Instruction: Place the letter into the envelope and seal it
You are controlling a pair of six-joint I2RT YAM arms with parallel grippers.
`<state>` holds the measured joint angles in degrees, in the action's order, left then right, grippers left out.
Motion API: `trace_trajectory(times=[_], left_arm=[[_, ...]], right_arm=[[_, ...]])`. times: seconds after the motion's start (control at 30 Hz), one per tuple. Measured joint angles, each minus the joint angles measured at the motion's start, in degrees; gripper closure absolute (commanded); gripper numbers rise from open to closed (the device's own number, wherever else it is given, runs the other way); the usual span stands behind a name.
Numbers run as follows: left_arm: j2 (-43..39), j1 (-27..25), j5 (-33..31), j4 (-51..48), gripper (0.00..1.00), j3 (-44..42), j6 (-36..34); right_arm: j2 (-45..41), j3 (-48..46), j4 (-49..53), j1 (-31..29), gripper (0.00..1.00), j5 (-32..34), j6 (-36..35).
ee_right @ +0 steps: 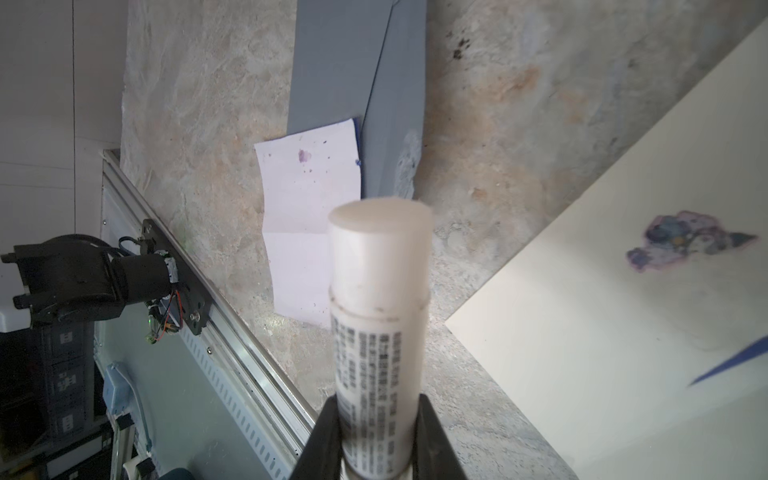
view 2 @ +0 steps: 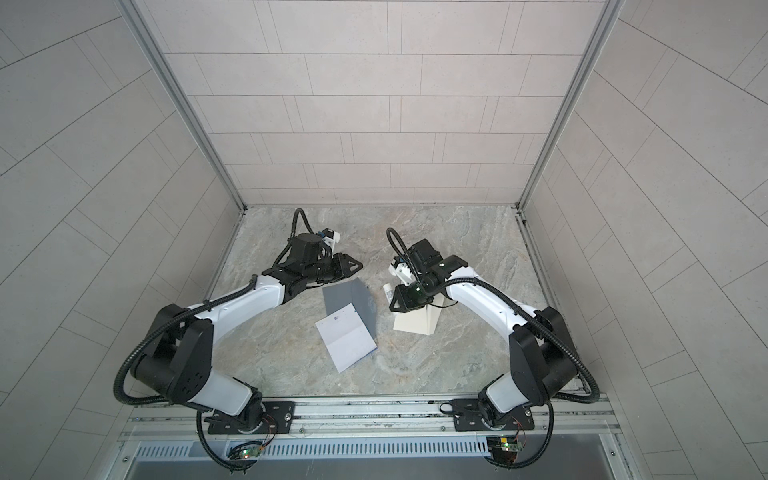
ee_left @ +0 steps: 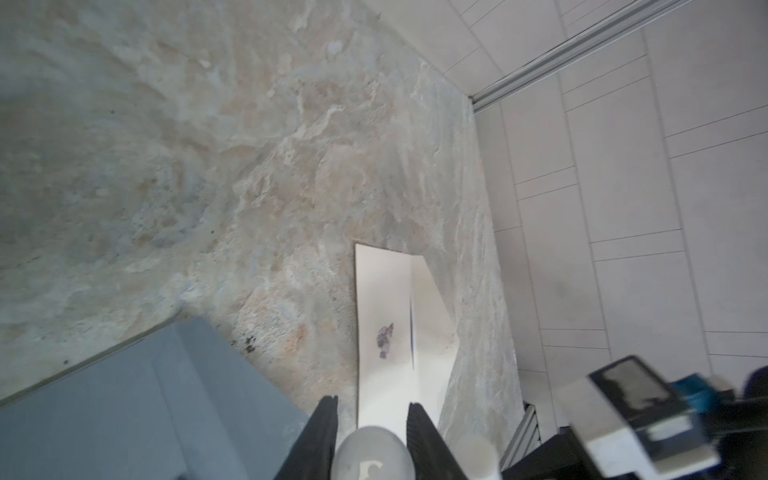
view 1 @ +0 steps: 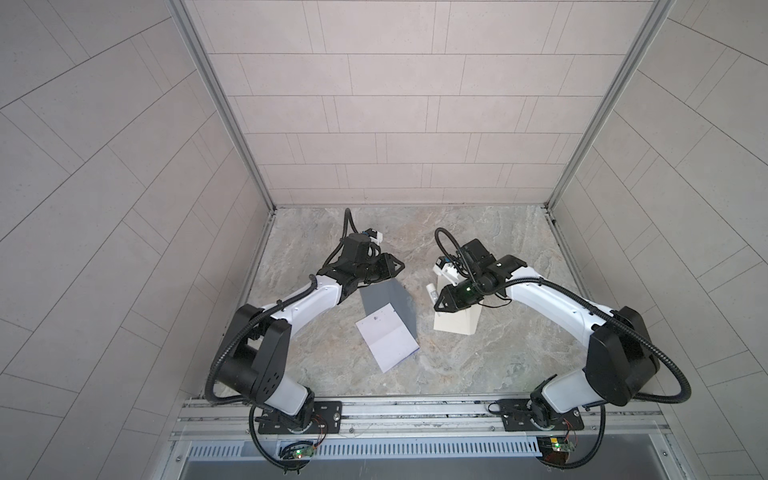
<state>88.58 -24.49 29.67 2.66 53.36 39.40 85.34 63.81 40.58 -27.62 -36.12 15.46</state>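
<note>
The grey envelope lies mid-table with its flap raised; whitish smears show on the flap. The white letter lies with its far end at the envelope's mouth, and most of it sticks out toward the front. My left gripper hovers just behind the envelope. In the left wrist view a round whitish cap fills the gap between its fingers. My right gripper is shut on a white glue stick, to the right of the envelope and letter.
A cream folded card with a purple stain lies under my right gripper, also seen in the left wrist view. Tiled walls close the table on three sides. A metal rail carrying both arm bases runs along the front edge.
</note>
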Motion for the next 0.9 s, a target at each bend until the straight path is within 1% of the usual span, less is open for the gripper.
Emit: trace_trajectory(times=[0.13, 0.3, 0.37, 0.53, 0.63, 0.8, 0.87, 0.9], left_arm=[[4.70, -0.57, 0.11, -6.25, 0.60, 0.00, -4.11], [10.34, -2.10, 0.24, -13.86, 0.59, 0.87, -7.78], [11.21, -2.40, 0.13, -15.91, 0.58, 1.68, -8.92], [11.34, -2.58, -0.35, -17.86, 0.52, 3.80, -10.58], [11.34, -2.56, -0.48, -18.99, 0.51, 5.27, -10.97], [10.10, -2.54, -0.33, -20.52, 0.40, 8.37, -10.82], [8.37, -2.54, 1.42, -20.06, 0.33, 9.73, -10.12], [7.69, -2.54, 2.54, -19.54, 0.28, 10.16, -9.42]], right_arm=[[-0.55, 0.02, 0.09, 1.05, 1.00, 0.94, 0.00], [-0.55, 0.00, 0.28, 1.05, 1.00, 1.40, 0.00], [-0.55, -0.02, 0.28, 1.05, 1.00, 1.53, 0.00], [-0.55, -0.02, 0.35, 1.05, 1.00, 1.64, 0.02], [-0.55, -0.02, 0.33, 1.05, 1.00, 1.66, 0.04], [-0.55, -0.02, 0.02, 1.03, 1.00, 1.64, 0.48], [-0.59, -0.02, -0.37, 1.03, 1.00, 1.49, 0.94], [-0.59, 0.00, -0.55, 1.03, 1.00, 1.38, 1.14]])
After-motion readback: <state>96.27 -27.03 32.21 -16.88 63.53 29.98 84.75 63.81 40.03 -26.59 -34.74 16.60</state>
